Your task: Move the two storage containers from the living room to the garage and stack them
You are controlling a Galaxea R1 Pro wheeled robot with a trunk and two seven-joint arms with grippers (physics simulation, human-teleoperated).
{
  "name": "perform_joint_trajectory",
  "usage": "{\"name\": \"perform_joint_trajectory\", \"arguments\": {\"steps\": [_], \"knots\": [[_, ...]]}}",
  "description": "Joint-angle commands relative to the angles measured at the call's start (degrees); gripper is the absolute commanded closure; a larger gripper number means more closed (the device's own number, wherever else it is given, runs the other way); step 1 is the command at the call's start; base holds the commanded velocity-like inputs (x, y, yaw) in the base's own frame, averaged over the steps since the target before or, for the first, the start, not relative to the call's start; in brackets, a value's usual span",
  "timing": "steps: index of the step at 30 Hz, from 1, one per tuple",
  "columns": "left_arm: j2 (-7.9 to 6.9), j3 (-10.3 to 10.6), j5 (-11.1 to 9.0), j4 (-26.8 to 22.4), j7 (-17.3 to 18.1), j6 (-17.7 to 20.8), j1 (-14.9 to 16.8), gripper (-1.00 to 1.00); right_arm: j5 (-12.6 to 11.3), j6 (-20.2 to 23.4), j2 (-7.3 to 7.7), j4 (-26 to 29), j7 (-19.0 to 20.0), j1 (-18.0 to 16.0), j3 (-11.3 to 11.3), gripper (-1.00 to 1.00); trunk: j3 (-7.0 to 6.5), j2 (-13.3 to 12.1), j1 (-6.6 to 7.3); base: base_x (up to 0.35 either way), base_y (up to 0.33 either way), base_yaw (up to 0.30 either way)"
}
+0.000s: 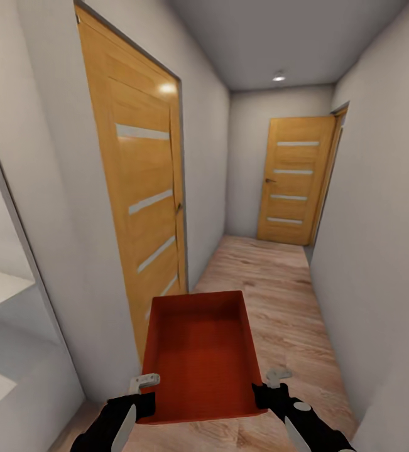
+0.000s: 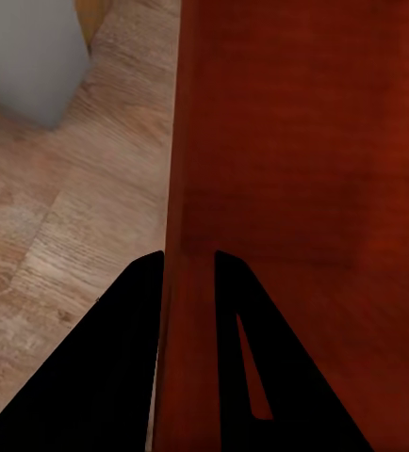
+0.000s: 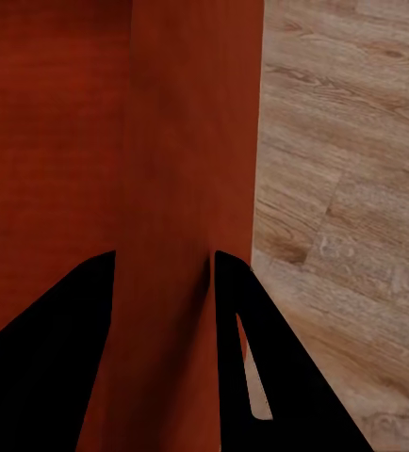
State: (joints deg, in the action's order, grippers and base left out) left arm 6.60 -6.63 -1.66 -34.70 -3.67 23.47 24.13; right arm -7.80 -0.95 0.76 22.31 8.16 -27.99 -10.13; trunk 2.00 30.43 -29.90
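I carry one orange-red storage container (image 1: 201,355) in front of me, held off the wood plank floor (image 1: 273,282) between both claws. My left gripper (image 1: 142,394) pinches the bin's left wall near the corner closest to me; in the left wrist view one black finger (image 2: 110,367) sits outside that wall (image 2: 190,188) and the other inside it, both pressed against the plastic. My right gripper (image 1: 268,390) does the same on the right wall, with fingers (image 3: 44,358) straddling the wall (image 3: 190,188) and clamped on it. The bin is empty, its long axis running toward 12 o'clock.

I stand in a narrow corridor. At 10 o'clock, close by, a wooden door (image 1: 142,194) with pale horizontal strips stands along the left wall, its lower part just beyond the bin's far left corner. At 12 to 1 o'clock, at the corridor's far end, a second matching door (image 1: 294,181) stands open. A grey wall (image 1: 380,238) runs tight along my right from 1 to 4 o'clock. At 8 o'clock a white opening with a shelf (image 1: 0,289) shows. A round ceiling light (image 1: 279,76) glows overhead.
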Motion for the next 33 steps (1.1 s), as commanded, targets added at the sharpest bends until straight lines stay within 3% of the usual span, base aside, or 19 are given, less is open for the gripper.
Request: {"name": "perform_joint_trajectory", "arguments": {"steps": [1, 10, 33], "knots": [[0.08, -0.05, 4.21, -0.19, -1.69, -1.32, 0.04, 1.00, -0.73, -0.10, 0.03, -0.16, 0.19, -0.05, -1.15, 1.00, 0.12, 0.11, -0.06, 0.325, 0.000, -0.001], [0.08, -0.05, 4.21, -0.19, -1.69, -1.32, 0.04, 1.00, -0.73, -0.10, 0.03, -0.16, 0.19, -0.05, -1.21, 1.00, 0.12, 0.11, -0.06, 0.324, 0.000, -0.039], [0.08, -0.05, 4.21, -0.19, -1.69, -1.32, 0.04, 1.00, -0.73, -0.10, 0.03, -0.16, 0.19, -0.05, -1.21, 1.00, 0.12, 0.11, -0.06, 0.324, 0.000, -0.261]]}}
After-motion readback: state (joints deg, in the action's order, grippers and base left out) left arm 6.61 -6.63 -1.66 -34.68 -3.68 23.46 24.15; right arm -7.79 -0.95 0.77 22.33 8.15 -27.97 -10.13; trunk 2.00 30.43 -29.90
